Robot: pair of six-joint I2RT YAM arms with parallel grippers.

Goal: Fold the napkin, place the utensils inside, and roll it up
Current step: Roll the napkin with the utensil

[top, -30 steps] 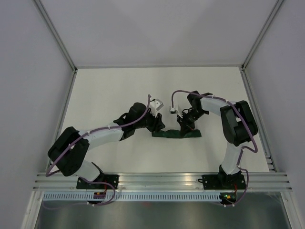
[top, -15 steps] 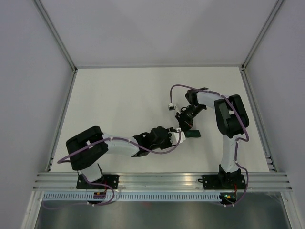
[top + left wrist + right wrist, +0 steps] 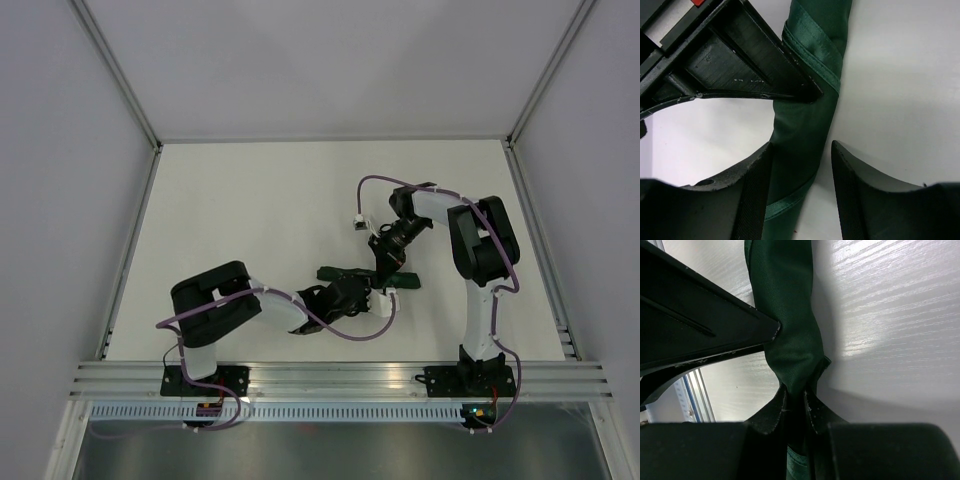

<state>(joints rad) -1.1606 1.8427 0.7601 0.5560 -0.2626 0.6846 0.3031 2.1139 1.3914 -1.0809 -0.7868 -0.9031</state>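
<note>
We're at the tail end here. The napkin (image 3: 805, 125) is already a skinny green roll lying on the worktop (image 3: 250, 200), so we'd call this the rolling and tidying step, nearly finished.

Our right gripper (image 3: 795, 392) is pinched narrow on the roll. Fabric is bunched between its tips, and the rest of the roll stretches away ahead of it.

The left gripper (image 3: 801, 150) is about half spread and straddles the roll from above, one finger on each side. One finger looks to be touching the cloth and the other stands just clear, so it isn't clamping anything. Just ahead of it, a finger of the right gripper presses against the same roll.

There's no sign of the knife in any view, so we can't tell if it's tucked inside.

Our guess for next is that the left gripper either lifts clear or closes to snug the roll. Either way, the right one's pinch wants a gentle release so the roll doesn't spring loose or get dragged.
</note>
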